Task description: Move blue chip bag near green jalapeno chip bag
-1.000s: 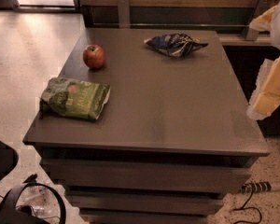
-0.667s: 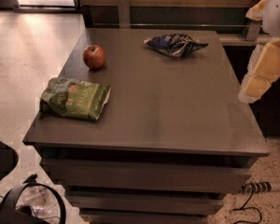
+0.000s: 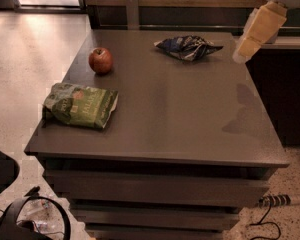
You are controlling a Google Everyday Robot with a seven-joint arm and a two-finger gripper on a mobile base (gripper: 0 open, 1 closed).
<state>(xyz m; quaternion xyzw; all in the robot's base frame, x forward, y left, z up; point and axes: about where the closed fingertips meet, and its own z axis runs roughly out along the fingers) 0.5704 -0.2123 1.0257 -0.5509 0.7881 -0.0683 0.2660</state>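
Note:
The blue chip bag [image 3: 187, 47] lies wrinkled at the back of the dark table [image 3: 190, 129], right of centre. The green jalapeno chip bag [image 3: 80, 105] lies flat near the table's front left edge, far from the blue bag. My gripper [image 3: 246, 48] is cream-coloured and hangs from the white arm at the top right. It is above the table's back right corner, a little right of the blue bag and not touching it.
A red apple [image 3: 100, 60] stands at the back left of the table, behind the green bag. A dark counter [image 3: 285, 84] borders the table's right side. A power strip and cable [image 3: 276, 200] lie on the floor at the front right.
My gripper has moved up and to the left, from beside the table's right edge to above its back right corner, closer to the blue bag. The bags and apple have not moved.

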